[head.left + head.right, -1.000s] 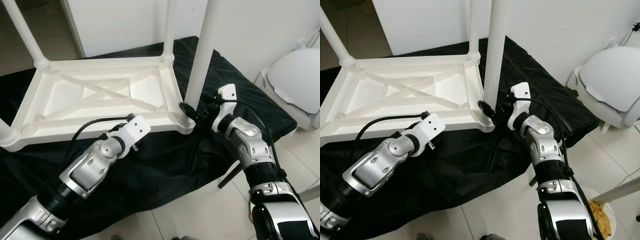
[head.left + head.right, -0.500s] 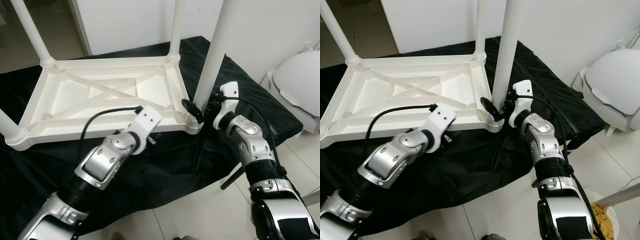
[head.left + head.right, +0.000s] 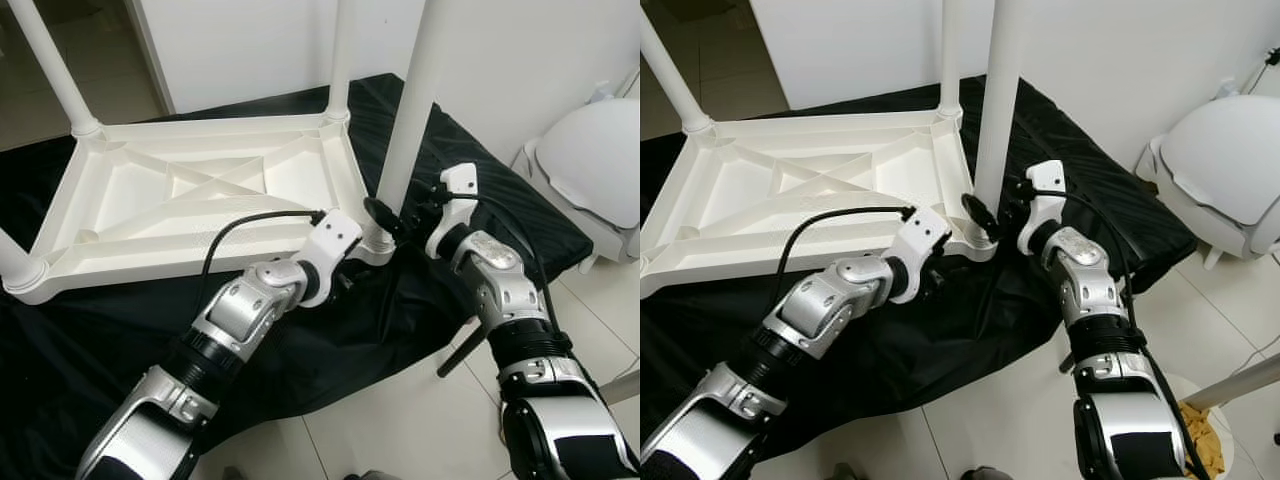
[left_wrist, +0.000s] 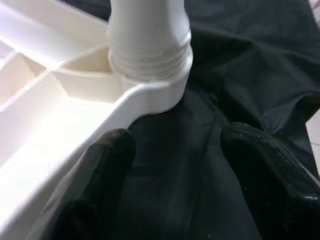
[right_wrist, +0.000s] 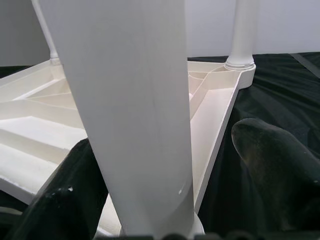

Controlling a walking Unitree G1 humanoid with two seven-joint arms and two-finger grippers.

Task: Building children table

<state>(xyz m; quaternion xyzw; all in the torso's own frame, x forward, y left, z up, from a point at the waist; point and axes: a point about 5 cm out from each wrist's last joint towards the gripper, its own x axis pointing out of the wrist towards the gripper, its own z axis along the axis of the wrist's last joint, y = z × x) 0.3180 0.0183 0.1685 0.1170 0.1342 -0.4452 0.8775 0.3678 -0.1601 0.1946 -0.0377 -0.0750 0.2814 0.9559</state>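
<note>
A white plastic children's table (image 3: pixel 180 190) lies upside down on a black cloth (image 3: pixel 330 340). Its legs point up. The near right leg (image 3: pixel 410 100) stands in its corner socket (image 4: pixel 150 75). My right gripper (image 3: pixel 395 215) is open around the base of that leg; in the right wrist view one finger (image 5: pixel 65 200) lies against the leg and the other (image 5: pixel 275 165) stands apart. My left gripper (image 4: pixel 175 145) is open just in front of the same corner, low over the cloth, with one finger (image 4: pixel 107 160) by the table's rim and nothing held.
Other legs rise at the far left (image 3: pixel 50 65), far right (image 3: pixel 342 50) and near left (image 3: pixel 10 255) corners. A white round-lidded object (image 3: pixel 590 160) stands on the right by the wall. Tiled floor (image 3: pixel 400 430) lies beyond the cloth's near edge.
My left arm has swung right along the table's near rim up to the near right corner. The right gripper has stayed at the leg's base. The camera shifted slightly.
</note>
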